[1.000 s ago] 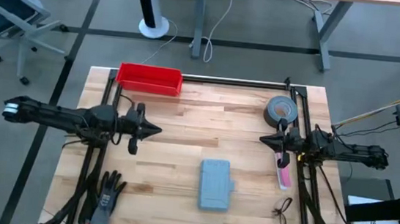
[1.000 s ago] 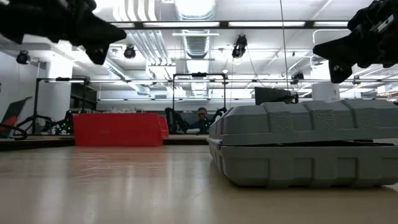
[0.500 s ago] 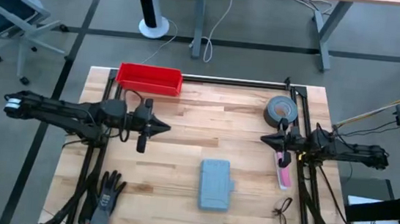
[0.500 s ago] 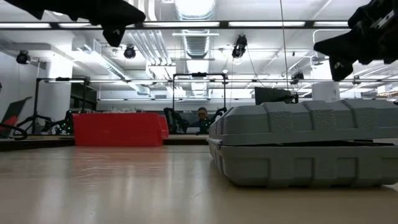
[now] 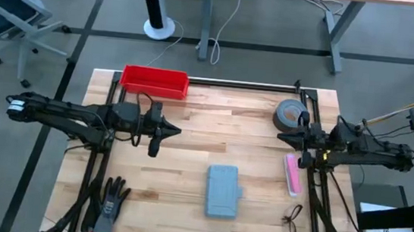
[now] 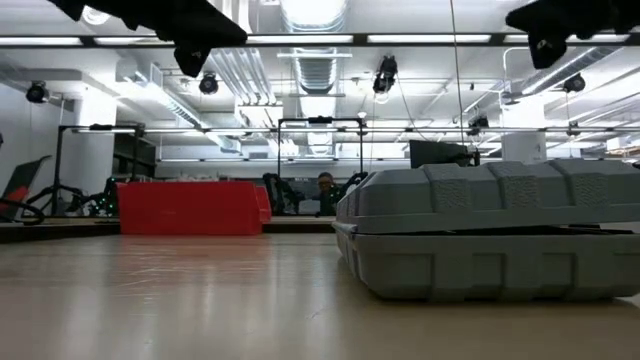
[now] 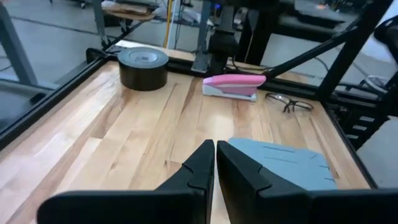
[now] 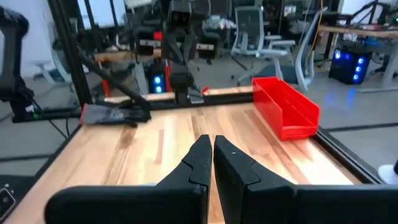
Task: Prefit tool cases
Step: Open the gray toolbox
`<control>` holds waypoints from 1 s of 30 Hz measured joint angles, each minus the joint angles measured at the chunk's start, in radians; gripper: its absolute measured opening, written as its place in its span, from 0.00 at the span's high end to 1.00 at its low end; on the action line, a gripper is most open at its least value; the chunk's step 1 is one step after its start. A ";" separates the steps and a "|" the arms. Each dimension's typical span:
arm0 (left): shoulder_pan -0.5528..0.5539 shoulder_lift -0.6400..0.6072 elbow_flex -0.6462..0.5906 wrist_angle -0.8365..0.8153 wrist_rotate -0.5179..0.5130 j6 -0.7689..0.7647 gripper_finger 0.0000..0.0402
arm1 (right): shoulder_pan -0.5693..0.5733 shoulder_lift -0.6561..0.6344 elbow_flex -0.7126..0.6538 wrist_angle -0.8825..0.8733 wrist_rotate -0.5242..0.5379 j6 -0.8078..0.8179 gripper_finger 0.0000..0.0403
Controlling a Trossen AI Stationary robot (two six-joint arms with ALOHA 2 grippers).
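The grey-blue tool case (image 5: pixel 222 191) lies closed and flat on the wooden table, near the middle of its front half. It fills the right of the low view (image 6: pixel 490 235) and also shows in the left wrist view (image 7: pixel 280 162). My left gripper (image 5: pixel 177 132) hangs shut in the air to the case's far left, pointing toward the table's right edge (image 7: pixel 213 146). My right gripper (image 5: pixel 281 138) hangs shut above the table's right side, pointing toward the left edge (image 8: pixel 209 142). Neither gripper touches anything.
A red bin (image 5: pixel 155 81) stands at the far left edge. On the right are a roll of black tape (image 5: pixel 291 113), a pink stapler (image 5: pixel 292 174) and a pair of glasses (image 5: pixel 292 222). A dark glove (image 5: pixel 111 206) lies at the near left. Bare wood lies around the case.
My left gripper has gone up and toward the table's right edge, staying shut. My right gripper has risen, also shut, and the pink stapler below it now shows in full. The tool case has not moved.
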 joint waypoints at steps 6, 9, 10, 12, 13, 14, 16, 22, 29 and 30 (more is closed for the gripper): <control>0.000 0.015 0.062 -0.077 0.000 -0.004 0.94 | 0.000 0.158 0.103 -0.028 -0.034 -0.011 1.00; 0.000 0.018 0.085 -0.117 0.000 0.005 0.94 | 0.000 0.222 0.138 -0.030 -0.072 -0.003 1.00; 0.000 0.021 0.095 -0.134 0.001 0.009 0.94 | 0.001 0.243 0.148 -0.030 -0.092 -0.001 1.00; -0.001 0.025 0.110 -0.188 0.008 0.017 0.94 | 0.004 0.285 0.164 -0.031 -0.129 0.010 1.00; -0.002 0.029 0.118 -0.209 0.017 0.020 0.94 | 0.005 0.306 0.172 -0.031 -0.149 0.016 1.00; -0.002 0.033 0.125 -0.217 0.031 0.021 0.94 | 0.008 0.324 0.180 -0.031 -0.169 0.023 1.00; -0.005 0.035 0.127 -0.220 0.048 0.021 0.94 | 0.019 0.359 0.197 -0.034 -0.196 0.025 1.00; -0.039 0.034 0.124 -0.208 0.088 0.023 0.94 | 0.081 0.442 0.234 -0.031 -0.210 0.039 1.00; -0.125 0.051 0.124 -0.161 0.088 0.042 0.94 | 0.153 0.490 0.261 -0.027 -0.209 0.068 1.00; -0.137 0.061 0.124 -0.150 0.088 0.042 0.94 | 0.163 0.494 0.261 -0.025 -0.209 0.079 1.00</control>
